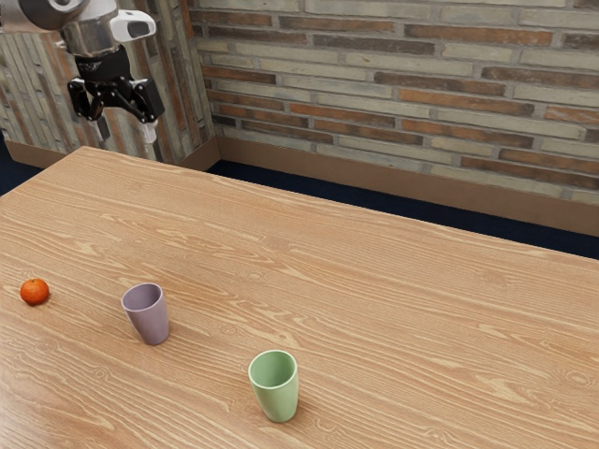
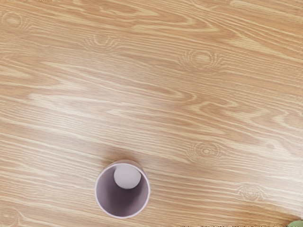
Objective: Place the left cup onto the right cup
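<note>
Toward the near left of the wood-grain table (image 1: 393, 271) stands an upright mauve plastic cup (image 1: 146, 313). A pale green plastic cup (image 1: 273, 384) stands to its right and nearer, well apart. A small orange fruit (image 1: 35, 292) lies to the left. High at far left hangs the black two-finger gripper (image 1: 124, 131), jaws apart, holding nothing.

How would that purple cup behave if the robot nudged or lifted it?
The purple cup stands upright on a base narrower than its rim, so a push near the top would probably tip it. It looks empty and thin-walled, so it is likely light. Its smooth, tapered sides might slip downward through a loose grip.
</note>
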Controlling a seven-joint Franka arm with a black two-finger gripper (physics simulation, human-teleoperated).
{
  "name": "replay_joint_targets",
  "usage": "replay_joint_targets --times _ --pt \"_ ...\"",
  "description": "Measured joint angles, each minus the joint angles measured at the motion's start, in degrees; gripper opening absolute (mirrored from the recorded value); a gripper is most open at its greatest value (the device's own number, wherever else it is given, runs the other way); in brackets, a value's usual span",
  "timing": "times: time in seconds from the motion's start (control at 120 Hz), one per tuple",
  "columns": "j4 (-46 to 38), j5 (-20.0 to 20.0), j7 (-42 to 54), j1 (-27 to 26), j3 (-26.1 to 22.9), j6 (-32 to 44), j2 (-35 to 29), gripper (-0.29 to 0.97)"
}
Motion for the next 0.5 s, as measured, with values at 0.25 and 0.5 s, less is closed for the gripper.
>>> replay_joint_targets --times 0.25,0.5 --pt "-0.43 0.22 0.81 -3.51 -0.04 0.34 0.32 0.66" --pt "-9.89 1.16 2.17 -1.37 0.22 6.05 0.35 0.66"
